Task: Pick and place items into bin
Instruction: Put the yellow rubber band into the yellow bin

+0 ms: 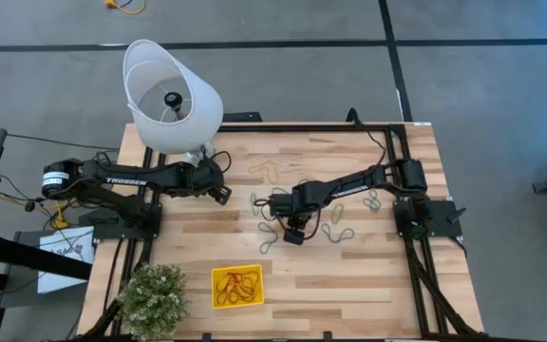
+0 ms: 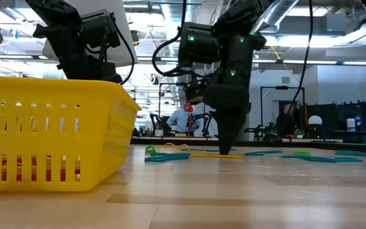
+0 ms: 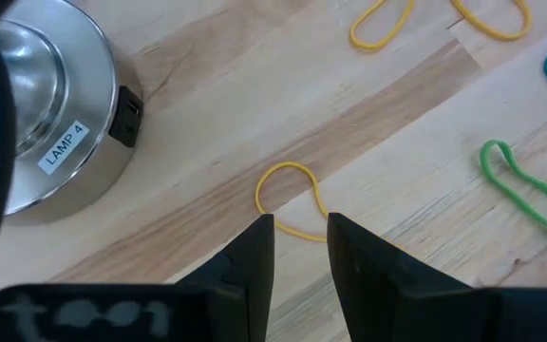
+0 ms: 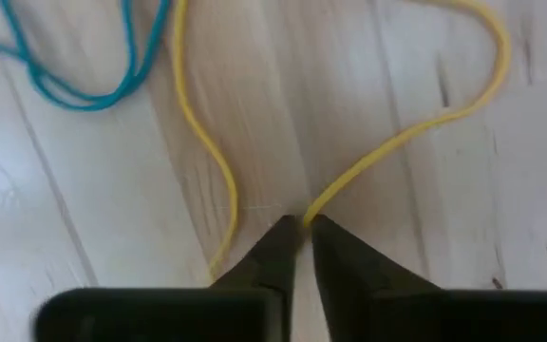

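The right claw [image 4: 302,226] stands tip-down on the wooden surface [image 1: 368,285], its fingers nearly together and pinching a yellow rubber-band loop [image 4: 416,123] that fans out ahead of the tips. A blue loop [image 4: 84,66] lies just beside that yellow one, off to one side of the claw. In the high view, more loops in green, blue and yellow [image 1: 338,233] are scattered around the right claw [image 1: 293,232].

The yellow bin [image 1: 237,286] sits near the surface's front edge, well apart from both claws, with red and orange loops already inside.

The left claw [image 3: 300,228] hovers by the lamp, fingers slightly apart and gripping nothing, a small yellow loop [image 3: 290,195] lying just ahead of its tips. The lamp's metal base [image 3: 46,142] carries a label reading "LAMP 4". The left arm [image 1: 126,180] bears the lettering "TROSSEN".
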Motion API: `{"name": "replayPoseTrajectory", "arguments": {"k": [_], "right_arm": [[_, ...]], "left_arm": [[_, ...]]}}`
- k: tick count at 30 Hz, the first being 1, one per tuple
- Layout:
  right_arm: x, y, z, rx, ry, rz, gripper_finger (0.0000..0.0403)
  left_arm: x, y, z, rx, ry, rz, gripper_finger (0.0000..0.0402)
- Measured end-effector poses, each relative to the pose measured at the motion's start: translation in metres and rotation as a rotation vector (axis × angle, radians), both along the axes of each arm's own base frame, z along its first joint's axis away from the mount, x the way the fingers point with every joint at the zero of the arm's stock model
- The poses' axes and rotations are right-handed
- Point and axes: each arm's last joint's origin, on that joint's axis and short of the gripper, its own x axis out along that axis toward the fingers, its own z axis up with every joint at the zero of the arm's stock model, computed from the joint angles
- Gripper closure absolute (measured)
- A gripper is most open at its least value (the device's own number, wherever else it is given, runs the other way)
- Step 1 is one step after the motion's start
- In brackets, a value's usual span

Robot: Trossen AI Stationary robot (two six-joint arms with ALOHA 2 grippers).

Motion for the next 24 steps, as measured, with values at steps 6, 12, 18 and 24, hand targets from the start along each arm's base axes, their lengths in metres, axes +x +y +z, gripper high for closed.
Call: {"name": "replayPoseTrajectory", "arguments": {"k": [6,12,18,24], "right_arm": [[0.001,0.004,0.008,0.03,-0.05,0.098,0.0397],[0.006,0.015,0.054,0.143,-0.301,0.213,0.0401],[0.009,0.043,0.119,0.287,-0.725,0.474,0.0402],[0.02,0.089,0.126,0.285,-0.961,0.7,0.0402]], "left_arm": [[0.0,0.0,0.0,0.0,0.0,0.0,0.031],[0.0,0.0,0.0,0.008,-0.004,0.002,0.031],[0.001,0.001,0.001,0.014,-0.015,0.003,0.031],[0.004,0.001,0.003,0.033,-0.035,-0.022,0.031]]}}
